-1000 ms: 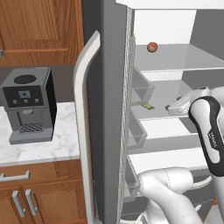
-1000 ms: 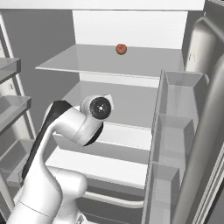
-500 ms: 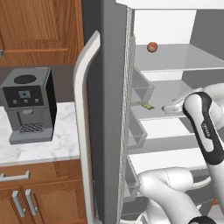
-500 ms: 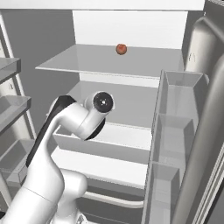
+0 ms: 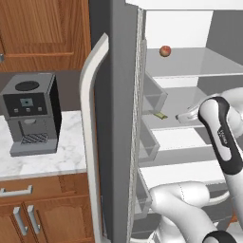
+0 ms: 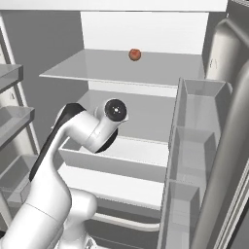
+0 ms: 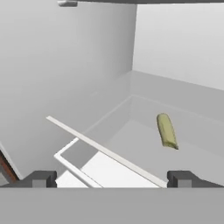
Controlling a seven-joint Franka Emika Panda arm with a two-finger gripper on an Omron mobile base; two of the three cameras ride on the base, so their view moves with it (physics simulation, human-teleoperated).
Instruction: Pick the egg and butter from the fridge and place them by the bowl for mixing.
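Ahead of the wide-spread jaws the shelf (image 7: 131,153) lies bare up to the butter (image 7: 166,130), right of centre. The fridge (image 7: 65,78) wall closes the left; the back wall stands beyond.

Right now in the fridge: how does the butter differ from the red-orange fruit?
The butter is a thin yellow-olive stick; the red-orange fruit is a round ball. The butter lies flat on the middle shelf; the fruit sits on the top shelf. The butter lies ahead of the open gripper; the fruit sits higher up. Both are small and untouched.
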